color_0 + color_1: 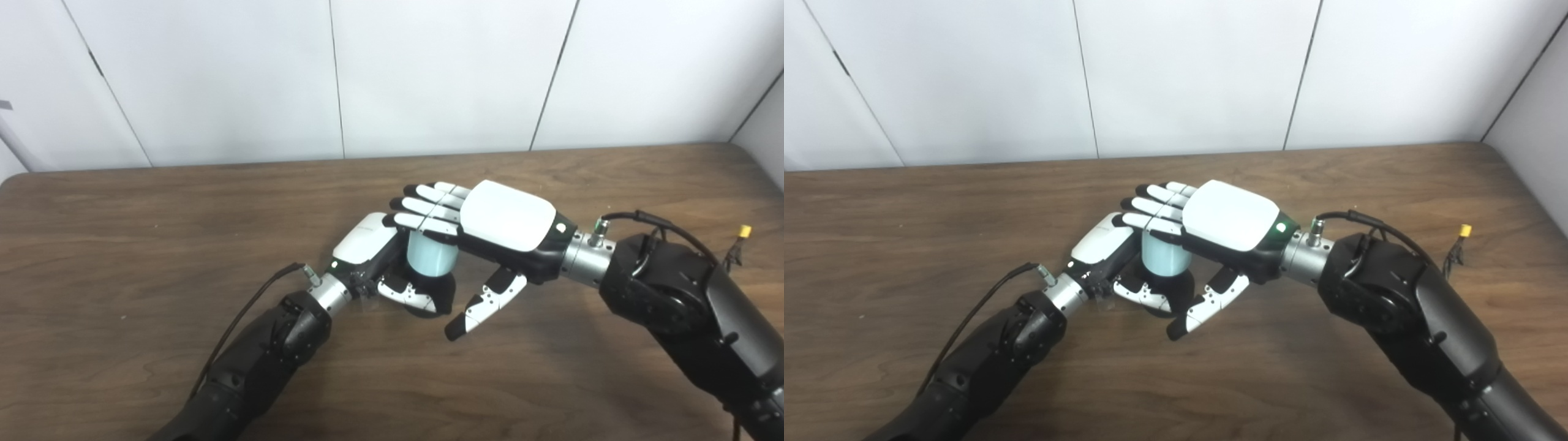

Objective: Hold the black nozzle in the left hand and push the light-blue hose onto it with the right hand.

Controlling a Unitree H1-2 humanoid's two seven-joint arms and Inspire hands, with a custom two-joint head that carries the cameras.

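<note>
Light-blue hose (430, 256) seated upright on black nozzle (442, 291), gripped by left hand (373, 257); right hand (490, 223) flat on top, fingers extended, holding nothing. Pressing step; next: firm downward push.

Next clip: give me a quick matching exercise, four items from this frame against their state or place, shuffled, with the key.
Items
1. left hand
2. right hand
3. hose
4. yellow connector

States
A. upright, light blue, between both hands
B. flat, palm down, on top of the hose
C. by the right arm, near the table's right edge
D. wrapped around the black nozzle at the hose's base

Pairs: 1-D, 2-B, 3-A, 4-C
</note>
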